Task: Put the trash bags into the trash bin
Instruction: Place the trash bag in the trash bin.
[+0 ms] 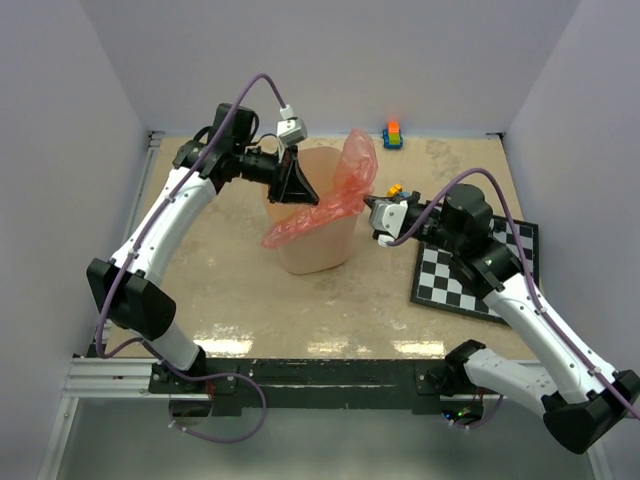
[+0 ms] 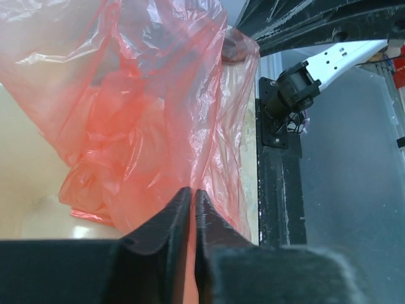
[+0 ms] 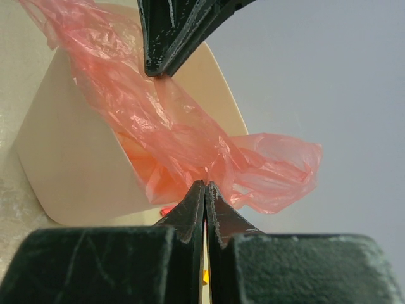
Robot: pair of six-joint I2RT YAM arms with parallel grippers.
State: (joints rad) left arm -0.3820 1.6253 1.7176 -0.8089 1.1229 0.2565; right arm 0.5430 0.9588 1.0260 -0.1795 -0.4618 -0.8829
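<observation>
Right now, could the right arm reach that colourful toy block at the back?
Probably, but not freely. Bare table lies between the right gripper and the toy block, so the path looks open. Yet its jaws are shut on the red trash bag, so it would likely need to let go first.

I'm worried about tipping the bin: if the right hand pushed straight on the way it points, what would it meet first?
The right hand pinches the red trash bag, so that comes first. Beyond it, probably the wall of the trash bin near its rim, though depth is unclear.
</observation>
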